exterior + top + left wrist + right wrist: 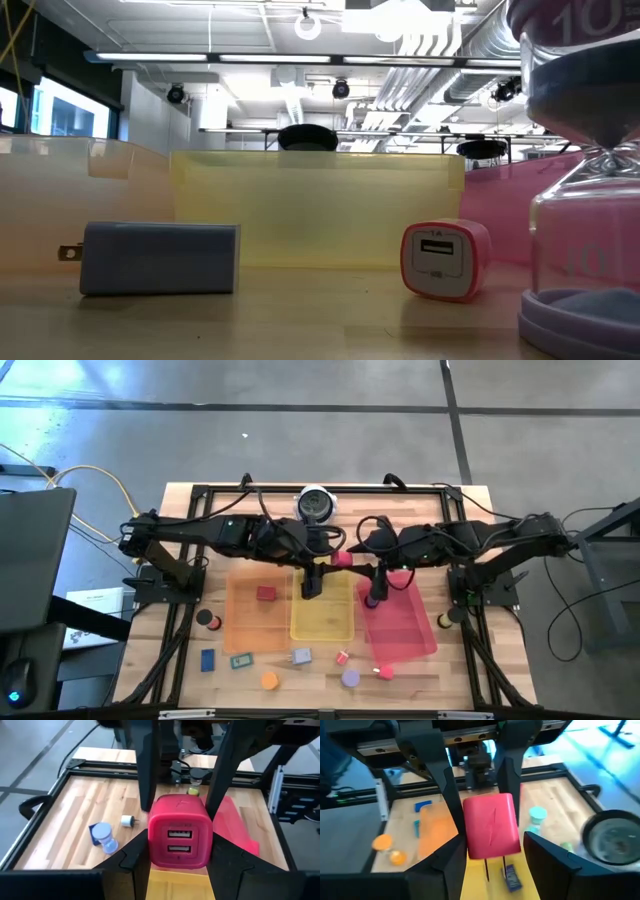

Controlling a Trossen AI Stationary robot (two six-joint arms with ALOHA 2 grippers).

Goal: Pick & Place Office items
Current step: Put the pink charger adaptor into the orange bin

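Observation:
A red two-port USB charger [343, 558] hangs in the air over the far end of the yellow tray [322, 622], between my two grippers. My left gripper [180, 865] comes from the table's left and is shut on it. My right gripper [492, 855] comes from the right and is open; its fingers flank the charger's pronged end [495, 867], and I cannot tell whether they touch it. The other office items lie on the table near the front edge: a grey plug block [301, 657], a pink-and-white charger [342, 656] and a purple sand timer [350, 678]. My left gripper pinches the charger's two flat sides [152, 845] between its two fingers, at the end with the USB ports [179, 842]. The fingers come from the table's left, slanting a little downward. The charger is lifted clear and lies about level, ports toward my left arm, prongs toward my right.
An orange tray [245, 622] holding a red block [265, 593] lies left of the yellow one, and a red tray [405, 630] lies right of it. A round silver-and-black object [316, 505] stands at the far edge. Small discs and blocks dot the near left of the table.

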